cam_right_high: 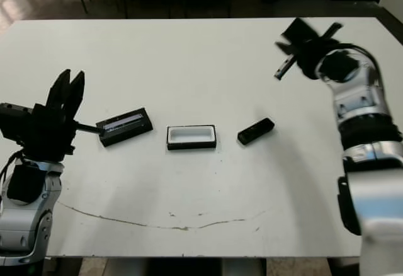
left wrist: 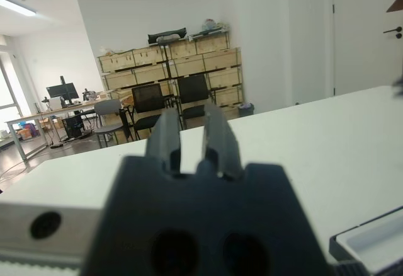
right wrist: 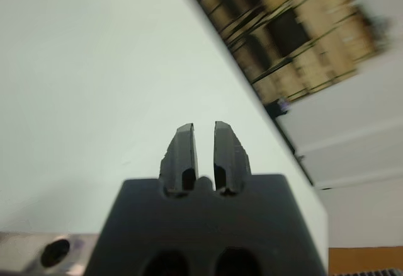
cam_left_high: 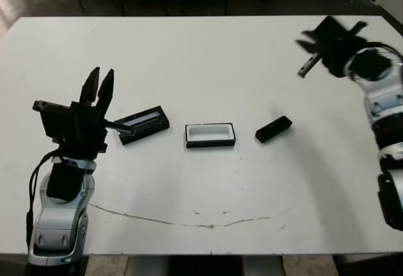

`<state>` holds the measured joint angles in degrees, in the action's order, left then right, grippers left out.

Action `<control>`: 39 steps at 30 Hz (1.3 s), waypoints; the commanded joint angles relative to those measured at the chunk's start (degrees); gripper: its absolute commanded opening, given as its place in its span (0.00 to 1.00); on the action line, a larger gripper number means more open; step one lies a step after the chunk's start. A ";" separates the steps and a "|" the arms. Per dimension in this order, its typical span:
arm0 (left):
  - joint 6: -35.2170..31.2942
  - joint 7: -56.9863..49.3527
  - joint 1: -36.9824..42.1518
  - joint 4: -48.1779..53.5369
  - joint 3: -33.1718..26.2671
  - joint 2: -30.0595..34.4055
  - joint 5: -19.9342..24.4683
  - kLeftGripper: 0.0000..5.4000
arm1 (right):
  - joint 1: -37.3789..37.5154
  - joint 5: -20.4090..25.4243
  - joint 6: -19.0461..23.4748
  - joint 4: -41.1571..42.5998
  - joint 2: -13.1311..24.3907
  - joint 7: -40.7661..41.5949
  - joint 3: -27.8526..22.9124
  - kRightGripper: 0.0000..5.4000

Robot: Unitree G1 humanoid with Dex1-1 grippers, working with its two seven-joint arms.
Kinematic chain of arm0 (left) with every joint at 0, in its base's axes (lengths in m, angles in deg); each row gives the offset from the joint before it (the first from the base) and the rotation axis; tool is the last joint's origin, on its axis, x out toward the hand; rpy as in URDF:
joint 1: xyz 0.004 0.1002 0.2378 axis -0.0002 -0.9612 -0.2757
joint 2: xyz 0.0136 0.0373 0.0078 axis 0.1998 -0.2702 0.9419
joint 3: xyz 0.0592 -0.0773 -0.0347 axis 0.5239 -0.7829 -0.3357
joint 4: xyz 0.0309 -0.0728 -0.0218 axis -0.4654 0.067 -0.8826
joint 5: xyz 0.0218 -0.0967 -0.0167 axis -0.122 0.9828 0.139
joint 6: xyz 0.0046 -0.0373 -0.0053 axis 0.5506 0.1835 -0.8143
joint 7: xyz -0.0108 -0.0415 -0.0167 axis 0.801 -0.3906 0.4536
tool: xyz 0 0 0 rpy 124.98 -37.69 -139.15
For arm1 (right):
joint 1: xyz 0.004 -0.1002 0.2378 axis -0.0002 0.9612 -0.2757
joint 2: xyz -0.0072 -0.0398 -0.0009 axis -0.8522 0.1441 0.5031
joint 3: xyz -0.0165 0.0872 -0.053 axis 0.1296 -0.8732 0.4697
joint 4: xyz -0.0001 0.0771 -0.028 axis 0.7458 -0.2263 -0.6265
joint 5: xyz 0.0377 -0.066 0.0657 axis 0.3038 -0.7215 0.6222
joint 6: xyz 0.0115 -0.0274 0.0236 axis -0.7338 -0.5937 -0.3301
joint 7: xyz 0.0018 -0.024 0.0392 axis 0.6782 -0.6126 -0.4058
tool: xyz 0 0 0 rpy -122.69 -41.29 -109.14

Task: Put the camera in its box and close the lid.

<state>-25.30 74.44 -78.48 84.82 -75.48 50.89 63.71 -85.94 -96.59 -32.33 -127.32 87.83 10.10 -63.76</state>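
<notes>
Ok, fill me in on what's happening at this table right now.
Nothing is being handled yet. Three things lie in a row on the white table: the lid on the robot's left, the open box in the middle, empty, and the camera on the right. The left hand is raised near the lid, holding nothing, its fingers close together. The right hand is up over the far right part of the table, blurred, well away from the camera and also empty.
</notes>
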 commanded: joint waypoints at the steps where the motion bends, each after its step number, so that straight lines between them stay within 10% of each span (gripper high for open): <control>1: -0.45 0.26 -0.65 -0.77 0.69 0.24 -0.47 0.00 | -1.20 -2.57 1.97 -4.05 -1.79 2.57 2.93 0.00; 17: 0.04 -0.91 -0.47 -1.95 2.14 -0.94 -1.10 0.00 | 1.74 -9.48 3.18 -1.82 -0.76 15.98 11.08 0.00; 39: 3.13 -1.02 -4.57 0.11 3.34 -2.18 -1.82 0.00 | 20.02 -6.63 6.94 31.58 14.29 28.90 8.65 0.00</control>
<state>-22.26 73.55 -82.08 85.37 -72.11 48.51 62.23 -68.21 -103.56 -25.80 -96.33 101.17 37.79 -55.40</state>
